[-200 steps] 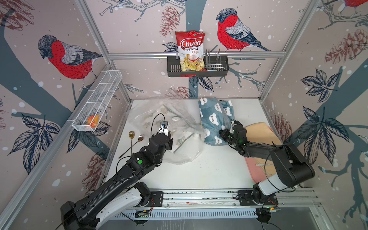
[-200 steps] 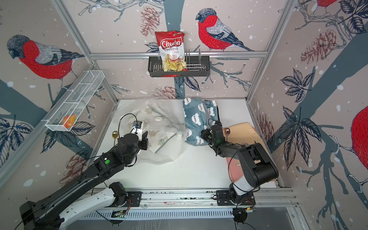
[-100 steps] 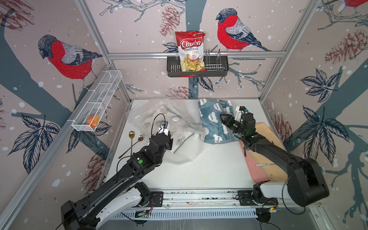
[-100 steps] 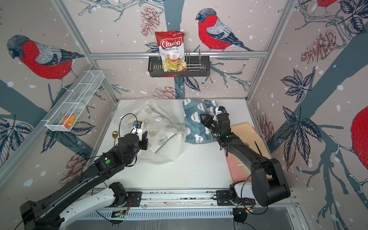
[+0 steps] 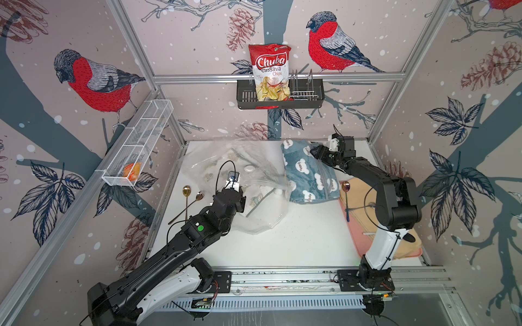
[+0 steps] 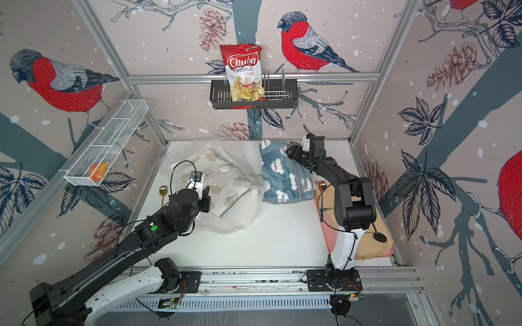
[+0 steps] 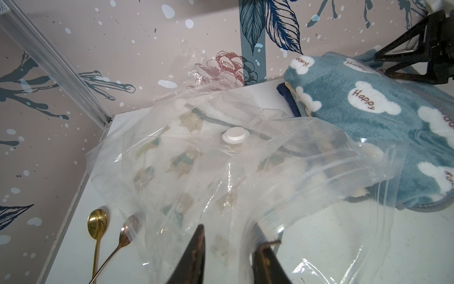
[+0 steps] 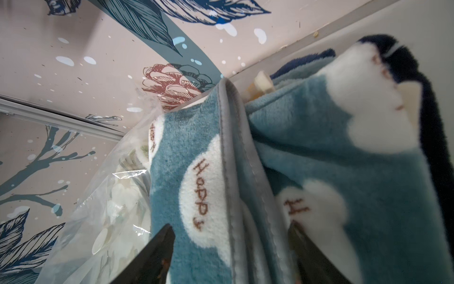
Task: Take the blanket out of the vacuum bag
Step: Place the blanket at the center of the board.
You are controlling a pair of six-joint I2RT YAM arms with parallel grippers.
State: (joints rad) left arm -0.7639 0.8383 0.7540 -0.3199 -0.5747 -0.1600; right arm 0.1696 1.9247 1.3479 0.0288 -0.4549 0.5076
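While the large, slippery vacuum bag [image 5: 254, 180] sprawls on the worktop [image 5: 296, 234], the folded blue blanket [image 5: 308, 172] lies outside against its mouth; it looks soft, light, best pinched at its stitched hem. The right end effector [image 5: 315, 151] straddles that hem, jaws apart; the left end effector [image 7: 228, 230] has bag plastic between its jaws, grip unclear. Two spoons [image 5: 189, 194] lie aside.

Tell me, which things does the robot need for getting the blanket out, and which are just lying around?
Needed: bag, blue blanket, left gripper, right gripper.
Just lying around: spoons, chips, board, wire basket.
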